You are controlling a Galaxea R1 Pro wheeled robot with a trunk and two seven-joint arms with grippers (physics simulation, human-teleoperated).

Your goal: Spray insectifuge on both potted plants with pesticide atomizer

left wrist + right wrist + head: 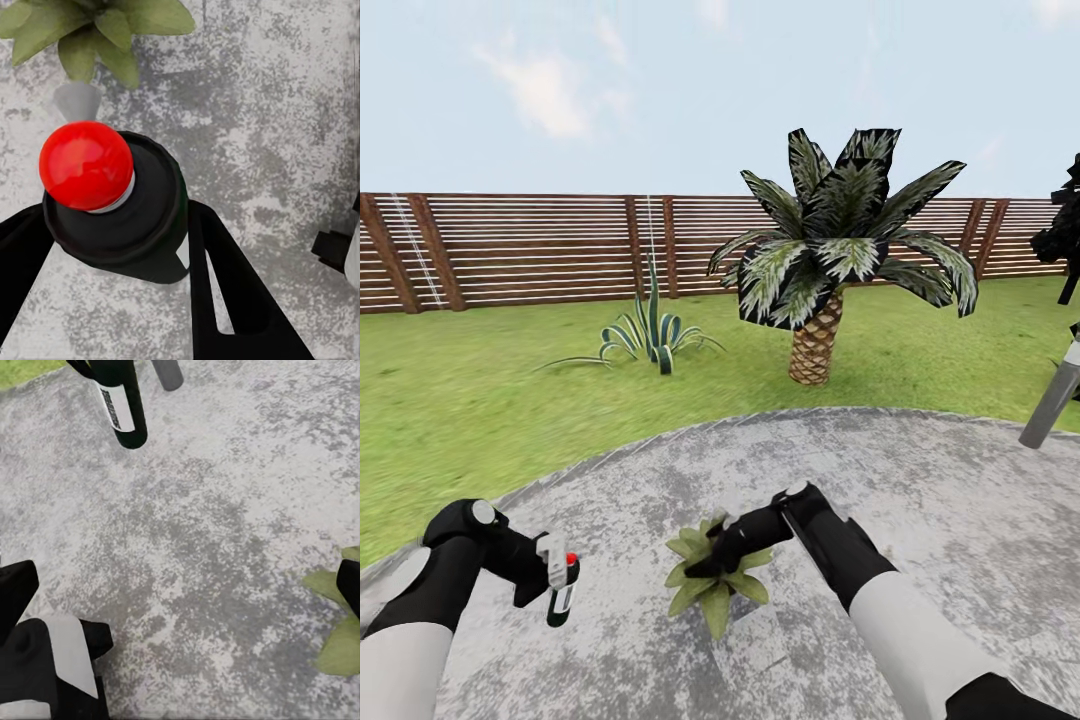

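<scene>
My left gripper (pixel 556 588) is shut on the pesticide atomizer (pixel 563 592), a slim black bottle with a white label and a red dot on top, held upright above the paved patch. The left wrist view has the red-capped atomizer (pixel 112 202) between the two black fingers (pixel 225 292). A potted plant (pixel 712 590), a low rosette of green leaves, stands on the paving just right of the bottle. My right gripper (pixel 712 556) hovers over the plant's near-left leaves, open and holding nothing. In the right wrist view, the atomizer (pixel 120 401) hangs over the paving and the plant's leaves (pixel 336 619) show at one edge.
The round mottled grey paved patch (pixel 920 480) is ringed by lawn (pixel 460 400). A striped agave (pixel 650 340) and a palm (pixel 830 270) grow beyond it, before a brown slatted fence (pixel 530 245). A grey post (pixel 1053 400) leans in at the right edge.
</scene>
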